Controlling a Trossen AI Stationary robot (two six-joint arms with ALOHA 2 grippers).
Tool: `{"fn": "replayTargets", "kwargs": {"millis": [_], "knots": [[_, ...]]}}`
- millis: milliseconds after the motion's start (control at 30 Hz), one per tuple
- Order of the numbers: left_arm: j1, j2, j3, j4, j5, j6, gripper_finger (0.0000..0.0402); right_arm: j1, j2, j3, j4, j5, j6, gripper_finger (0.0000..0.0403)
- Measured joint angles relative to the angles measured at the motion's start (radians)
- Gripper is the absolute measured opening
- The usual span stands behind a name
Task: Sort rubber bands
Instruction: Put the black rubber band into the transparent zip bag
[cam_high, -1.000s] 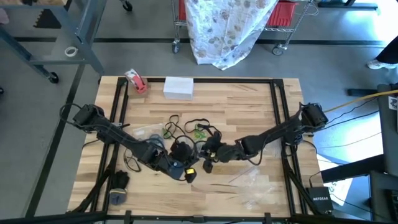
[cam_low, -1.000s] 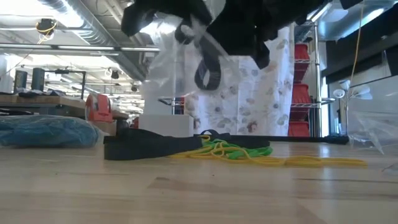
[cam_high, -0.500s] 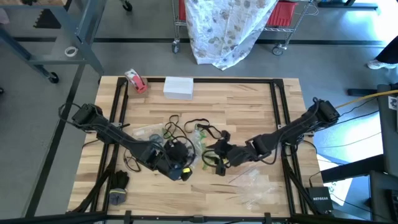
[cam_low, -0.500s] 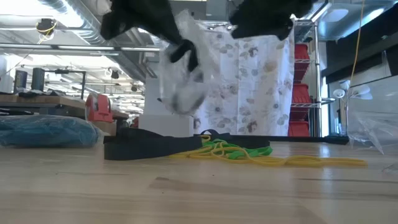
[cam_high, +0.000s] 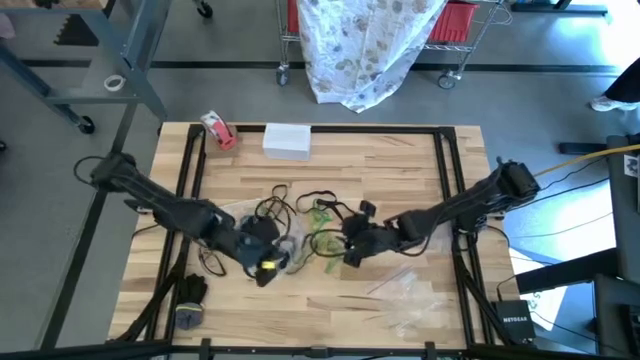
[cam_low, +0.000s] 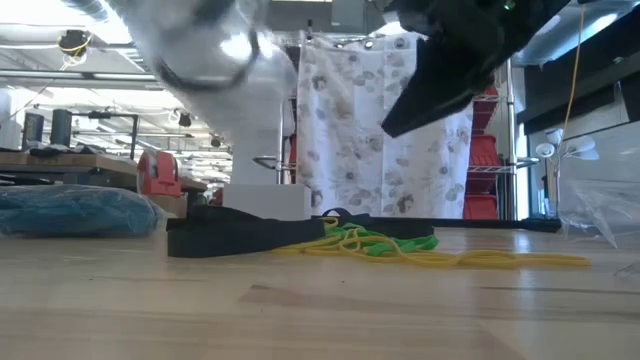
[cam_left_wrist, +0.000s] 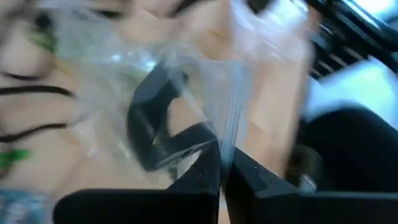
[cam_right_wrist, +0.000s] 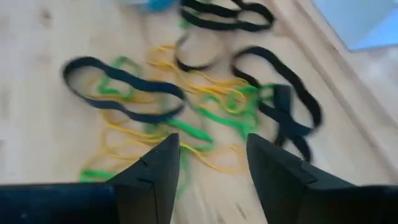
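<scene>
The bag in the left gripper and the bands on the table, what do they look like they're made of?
The bag looks like thin clear plastic film: glossy, crinkled, see-through. The bands look like matte rubber or elastic, lying in limp loops. The table looks like pale jointed wood strips.

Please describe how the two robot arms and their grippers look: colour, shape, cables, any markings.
Both arms are black, slender and jointed. The left gripper has flat, dark, angular fingers; the right gripper has two dark wedge-shaped fingers. A small yellow spot shows near the left wrist in the high view. Black cables loop by each arm's base.
</scene>
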Motion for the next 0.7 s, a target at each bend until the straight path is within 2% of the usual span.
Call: {"fn": "replayTargets", "kwargs": {"millis": [100, 167, 233, 333, 367, 433, 600, 700], "knots": [[0.022, -0.014, 0.001, 0.031, 0.208, 0.121, 0.0001, -0.001, 0.020, 0.000, 0.067, -0.039, -0.049, 0.0179], [0.034, -0.018, 0.001, 0.010, 0.238, 0.144, 0.0001, -0.001, 0.028, 0.000, 0.083, -0.044, -0.054, 0.0179], [0.055, -0.022, 0.001, -0.060, 0.113, 0.089, 0.0001, -0.001, 0.033, -0.001, 0.073, -0.036, -0.047, 0.0179], [0.064, -0.007, 0.001, -0.246, -0.210, -0.092, 0.0001, -0.001, 0.040, -0.001, 0.072, -0.024, -0.031, 0.0179], [0.064, 0.002, 0.000, -0.284, -0.272, -0.128, 0.0001, -0.001, 0.044, 0.000, 0.080, -0.027, -0.030, 0.0179], [0.061, 0.011, 0.000, -0.291, -0.271, -0.115, 0.0001, -0.001, 0.046, 0.000, 0.071, -0.035, -0.029, 0.0179], [0.046, 0.021, 0.000, -0.157, -0.139, 0.033, 0.0001, -0.001, 0.062, 0.000, 0.075, -0.036, -0.029, 0.0179], [0.042, 0.016, 0.000, -0.139, -0.127, 0.034, 0.0001, -0.001, 0.062, 0.000, 0.069, -0.019, -0.029, 0.0179]]}}
